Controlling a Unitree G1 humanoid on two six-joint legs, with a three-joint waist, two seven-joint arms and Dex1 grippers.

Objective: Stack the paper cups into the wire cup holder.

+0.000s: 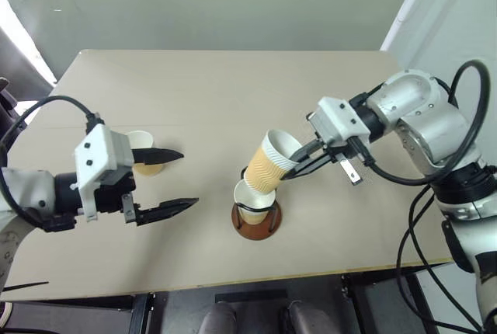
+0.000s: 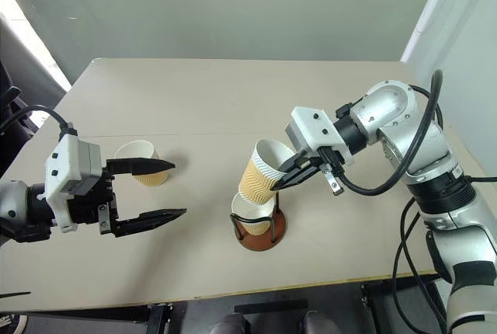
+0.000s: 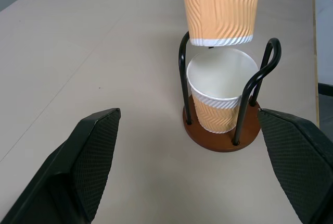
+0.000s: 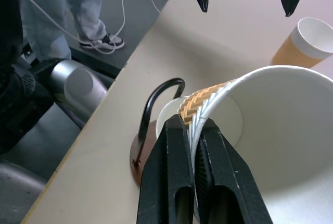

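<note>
Tan held cup (image 1: 272,163) tilts, mouth up-right.

From my station the table (image 1: 194,93) reads as a matt, pale beige board, smooth, with one thin seam. The paper cups (image 3: 221,5) have a ribbed, wavy tan paper sleeve and smooth white paper inside. The wire cup holder (image 3: 223,130) looks like glossy black bent metal wire on a smooth reddish-brown disc. I see finely dimpled matt black pads (image 3: 294,156) on my left gripper (image 1: 167,181).
</note>
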